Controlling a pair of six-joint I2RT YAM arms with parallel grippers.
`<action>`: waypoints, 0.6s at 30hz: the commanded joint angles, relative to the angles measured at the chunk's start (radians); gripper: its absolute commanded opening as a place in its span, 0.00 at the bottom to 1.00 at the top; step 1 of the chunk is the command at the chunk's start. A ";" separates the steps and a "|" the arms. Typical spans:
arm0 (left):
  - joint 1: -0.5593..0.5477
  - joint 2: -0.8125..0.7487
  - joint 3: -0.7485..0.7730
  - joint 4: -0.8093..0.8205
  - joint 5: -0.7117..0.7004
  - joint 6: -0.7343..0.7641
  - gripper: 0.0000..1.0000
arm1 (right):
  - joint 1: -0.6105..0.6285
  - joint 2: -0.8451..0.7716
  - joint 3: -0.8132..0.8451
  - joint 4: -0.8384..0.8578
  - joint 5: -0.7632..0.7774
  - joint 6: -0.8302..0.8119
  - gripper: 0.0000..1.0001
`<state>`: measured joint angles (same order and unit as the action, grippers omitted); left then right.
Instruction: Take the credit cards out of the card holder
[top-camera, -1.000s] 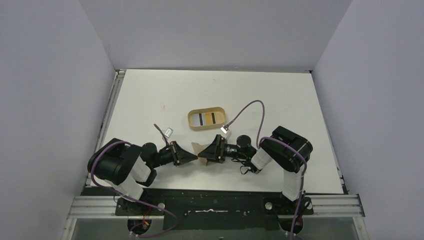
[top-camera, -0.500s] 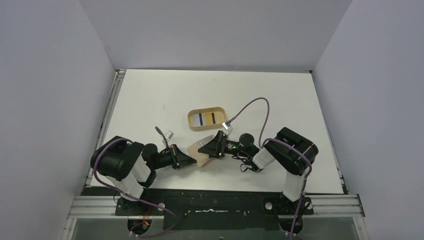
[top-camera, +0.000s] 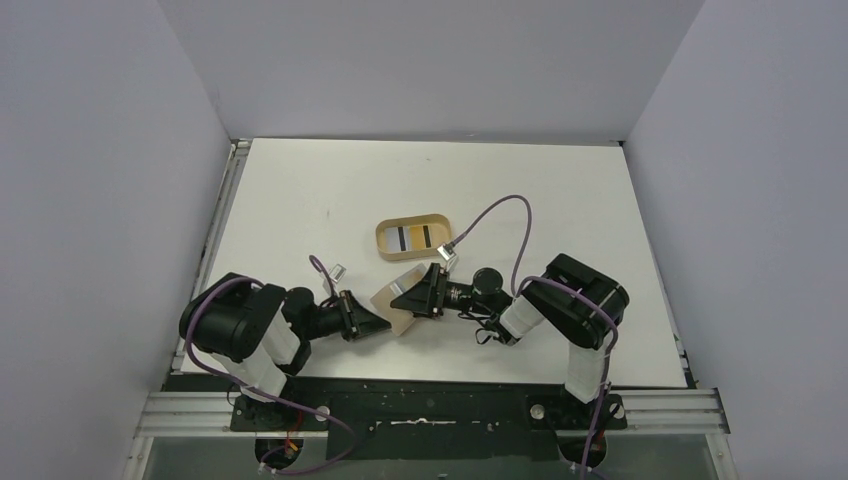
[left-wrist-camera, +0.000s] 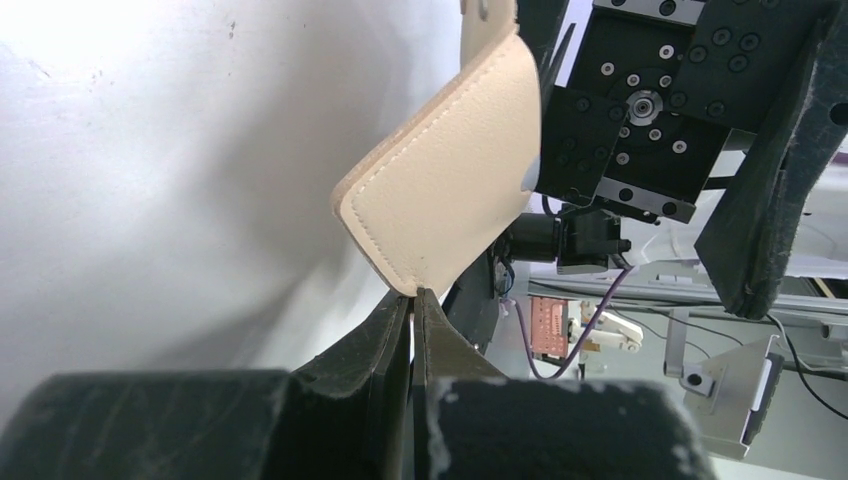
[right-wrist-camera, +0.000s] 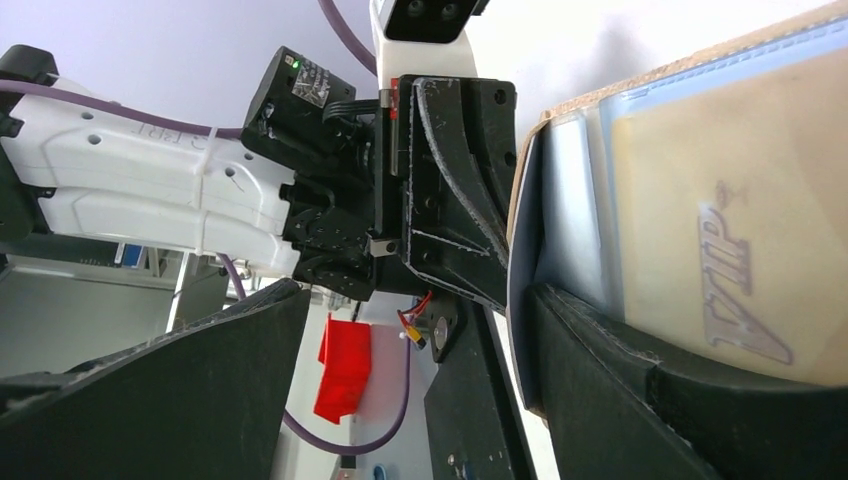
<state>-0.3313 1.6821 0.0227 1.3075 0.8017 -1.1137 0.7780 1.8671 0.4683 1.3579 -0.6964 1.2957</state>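
Left wrist view: left gripper (left-wrist-camera: 412, 300) clamped tight on the lower edge of the tan card holder (left-wrist-camera: 450, 180), lifted near the middle of the table (top-camera: 300, 190) near edge; right gripper (right-wrist-camera: 410, 310) gaping wide, VIP credit card (right-wrist-camera: 700, 200) just beside one finger; right arm's nearer, I'd say.

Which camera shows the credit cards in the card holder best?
Right wrist: the card holder faces it open, tan-gold VIP credit card visible inside. Left wrist shows only its tan outside; top external, a small tan patch.
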 joint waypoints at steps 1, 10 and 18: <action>0.004 -0.045 0.023 0.088 0.021 -0.007 0.00 | 0.060 0.015 0.045 0.052 -0.063 -0.016 0.80; 0.007 -0.048 0.018 0.088 0.022 -0.010 0.00 | 0.066 -0.060 0.068 -0.246 -0.046 -0.173 0.78; 0.008 -0.021 0.015 0.087 0.025 0.008 0.00 | 0.056 -0.037 0.058 -0.109 -0.061 -0.098 0.75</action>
<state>-0.3256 1.6611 0.0212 1.2827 0.8452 -1.1206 0.8043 1.8503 0.5106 1.1183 -0.6804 1.1576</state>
